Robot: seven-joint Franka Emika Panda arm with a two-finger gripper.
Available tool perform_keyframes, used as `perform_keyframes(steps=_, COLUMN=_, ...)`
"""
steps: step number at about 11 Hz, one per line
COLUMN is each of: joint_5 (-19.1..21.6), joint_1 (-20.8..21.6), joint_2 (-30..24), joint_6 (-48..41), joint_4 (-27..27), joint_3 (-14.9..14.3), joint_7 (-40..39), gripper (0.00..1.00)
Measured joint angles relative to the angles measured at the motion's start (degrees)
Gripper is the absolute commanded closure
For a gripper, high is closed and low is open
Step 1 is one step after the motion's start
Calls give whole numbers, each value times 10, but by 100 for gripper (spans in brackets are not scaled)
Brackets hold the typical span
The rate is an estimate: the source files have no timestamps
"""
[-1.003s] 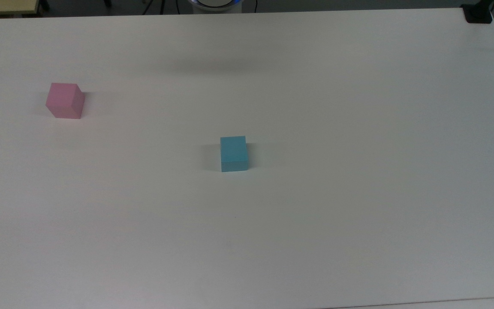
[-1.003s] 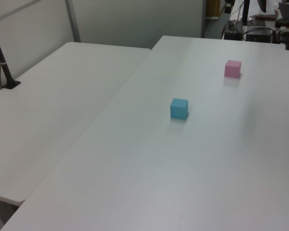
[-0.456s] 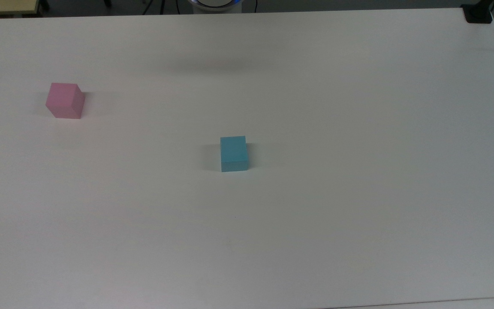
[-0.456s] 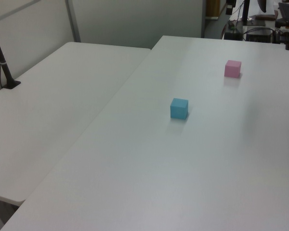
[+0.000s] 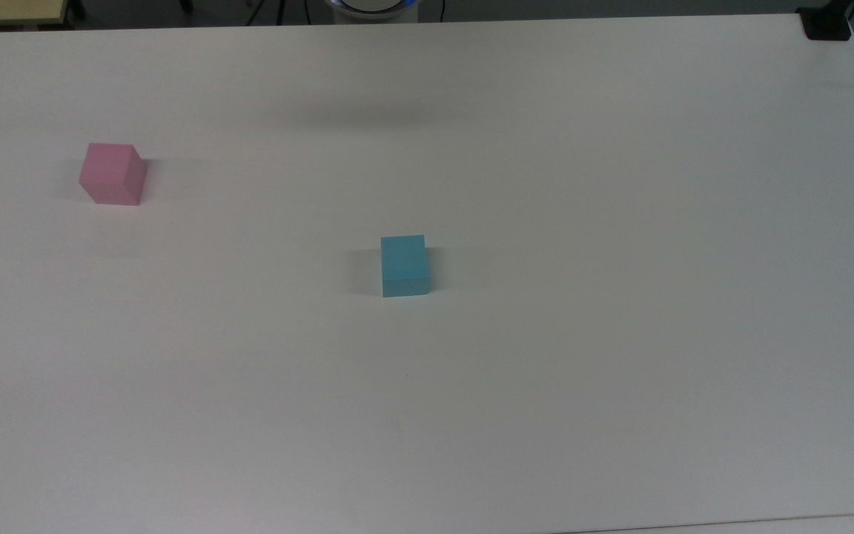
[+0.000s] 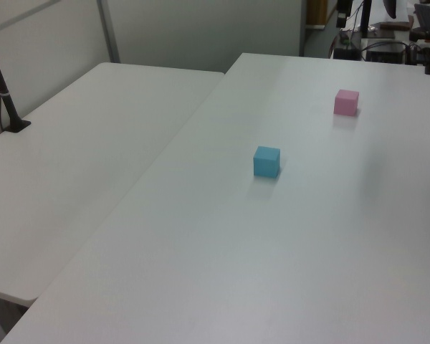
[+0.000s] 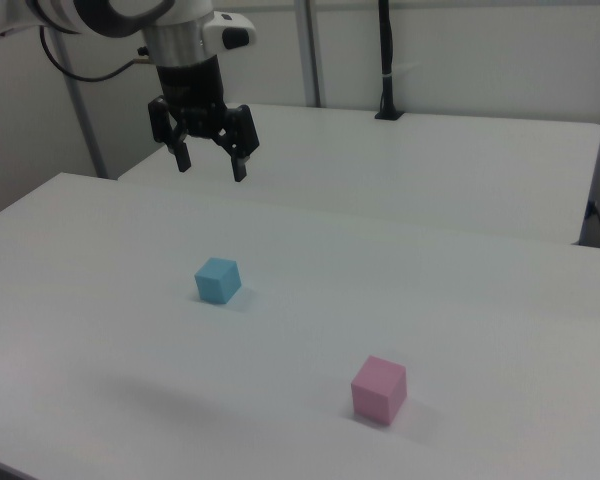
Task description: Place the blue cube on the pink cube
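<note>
1. Small matte light-blue cube sitting flat on the big white table, roughly mid-table in the top view, nothing touching it. Same cube in the left view and the right view.
2. Small matte pastel-pink cube also on the table, well apart from the blue one, off toward the top view's left and a bit further up. Turned slightly, so two side faces visible there.
3. In the left view, pink cube further back and to the left view's right of the blue one. In the right view, pink cube nearer the camera and to the right view's right.
4. Black two-finger gripper hanging in the air in the right view, pointing down, well above the table and behind the blue cube, slightly toward the right view's left.
5. Fingers spread apart, nothing between them, no contact with either cube.
6. Blue cube not on the pink cube yet, both just resting separately.
7. Second white table butted up alongside, with a black pole clamped at its far edge in the left view.
</note>
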Motion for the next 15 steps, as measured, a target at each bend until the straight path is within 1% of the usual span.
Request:
perform_keyframes(steps=1, joint_5=20, joint_1=0, joint_2=0, joint_6=0, joint_4=-3, joint_3=0, joint_7=0, gripper=0)
perform_keyframes(steps=4, joint_5=56, joint_1=0, joint_2=0, joint_6=2, joint_4=-19, joint_3=0, joint_7=0, gripper=0)
perform_keyframes(steps=6, joint_5=77, joint_1=2, joint_2=1, joint_6=39, joint_4=-42, joint_3=2, joint_7=0, gripper=0)
perform_keyframes(steps=7, joint_5=80, joint_1=5, joint_2=1, joint_6=66, joint_4=-58, joint_3=6, joint_7=0, gripper=0)
perform_keyframes(steps=8, joint_5=81, joint_1=6, joint_2=2, joint_6=102, joint_4=-77, joint_3=18, joint_7=14, gripper=0)
perform_keyframes(steps=10, joint_5=81, joint_1=7, joint_2=11, joint_6=175, joint_4=-109, joint_3=51, joint_7=67, gripper=0)
perform_keyframes(steps=12, joint_5=81, joint_1=9, joint_2=35, joint_6=212, joint_4=-120, joint_3=78, joint_7=104, gripper=0)
perform_keyframes(steps=13, joint_5=81, joint_1=11, joint_2=51, joint_6=225, joint_4=-121, joint_3=86, joint_7=112, gripper=0)
perform_keyframes(steps=15, joint_5=81, joint_1=30, joint_2=89, joint_6=262, joint_4=-122, joint_3=90, joint_7=119, gripper=0)
